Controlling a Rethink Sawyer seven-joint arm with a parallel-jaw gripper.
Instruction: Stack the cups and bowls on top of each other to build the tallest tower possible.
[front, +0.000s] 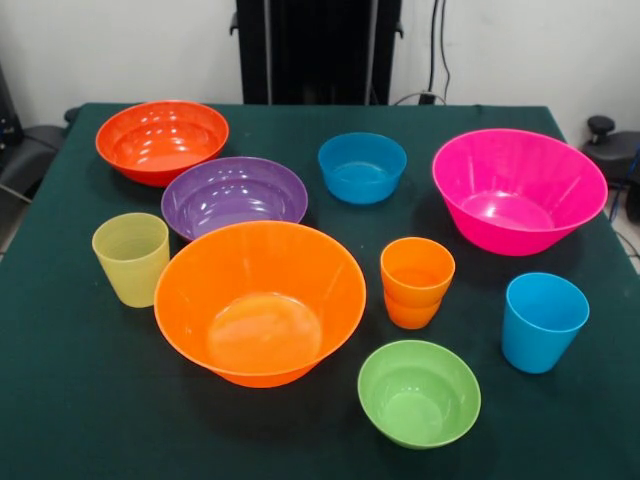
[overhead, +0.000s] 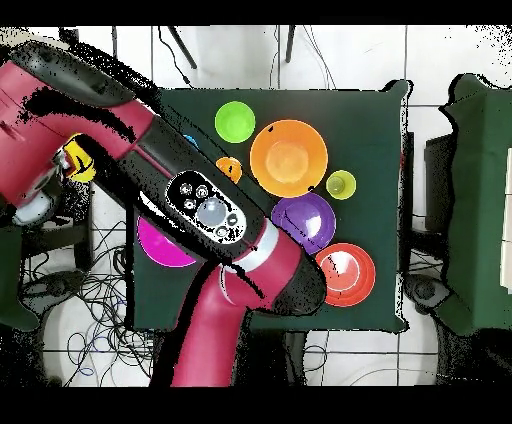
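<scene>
1. Bowls and cups sit apart on the green table (front: 60, 420), nothing stacked; nearest are the lime green bowl (front: 419, 392) and sky blue cup (front: 542, 320).
2. Mid-table: large orange bowl (front: 260, 302), orange cup (front: 416, 281), ribbed yellow-green cup (front: 131, 258).
3. Farther: purple bowl (front: 234, 196), hot pink bowl (front: 518, 189), blue bowl (front: 362, 167), red-orange bowl (front: 162, 141).
4. Overhead, the arm (overhead: 215, 215) crosses the table; its gripper shows in part at the left.
5. Wise start: a large bowl as base, lifted by its rim.

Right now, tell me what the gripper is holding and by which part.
It cannot be told: the gripper shows only in part, at the left of the overhead view. The arm crosses the overhead view, and every visible cup and bowl stands free on the table.
</scene>
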